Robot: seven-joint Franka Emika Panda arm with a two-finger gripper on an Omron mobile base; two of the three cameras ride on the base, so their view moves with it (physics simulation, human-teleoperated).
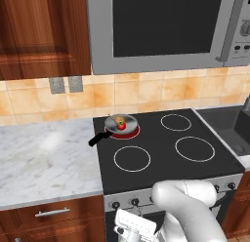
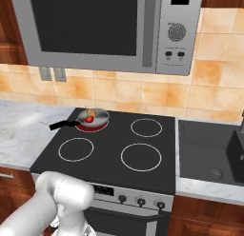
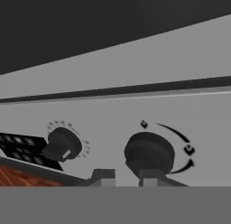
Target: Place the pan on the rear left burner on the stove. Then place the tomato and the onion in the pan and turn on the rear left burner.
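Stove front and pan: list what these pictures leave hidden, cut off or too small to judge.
- Gripper, hand view: just the finger tips show at the bottom, in front of a black knob; contact with it cannot be judged.
- Onion, left base view: too small, partly behind the tomato in the pan.
- Stove, left base view: the arm covers part of the front panel.

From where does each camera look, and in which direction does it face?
Left base view: behind the arm's left, facing forward and down at the stove; the white arm rises lower right.
Right base view: behind its right, same stove; arm lower left.
Hand view: at the gripper, facing the knob on the stove's front panel.
Both base views share the pan holding the tomato.
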